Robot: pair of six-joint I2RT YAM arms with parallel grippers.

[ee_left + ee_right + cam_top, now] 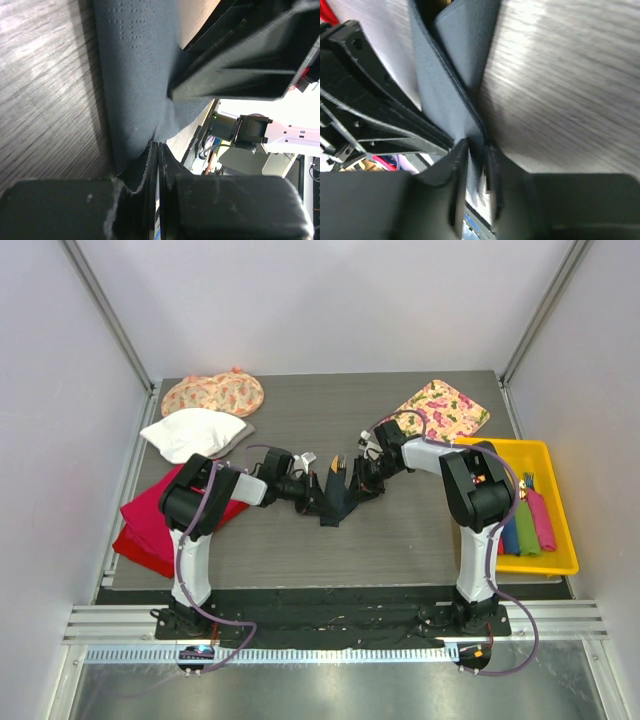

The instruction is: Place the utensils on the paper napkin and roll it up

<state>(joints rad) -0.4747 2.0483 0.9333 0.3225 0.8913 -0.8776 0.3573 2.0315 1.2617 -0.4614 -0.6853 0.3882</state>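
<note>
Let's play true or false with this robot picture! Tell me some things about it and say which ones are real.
1. The left gripper pinches the dark navy paper napkin. True.
2. The yellow plastic tray sits on the left side of the grey wooden table. False: it sits on the right side.
3. The napkin is in the middle of the table. True.
4. The red cloth lies in the tray. False: it lies at the table's left edge.
5. The napkin lies spread out flat. False: it is folded and pulled up.
</note>
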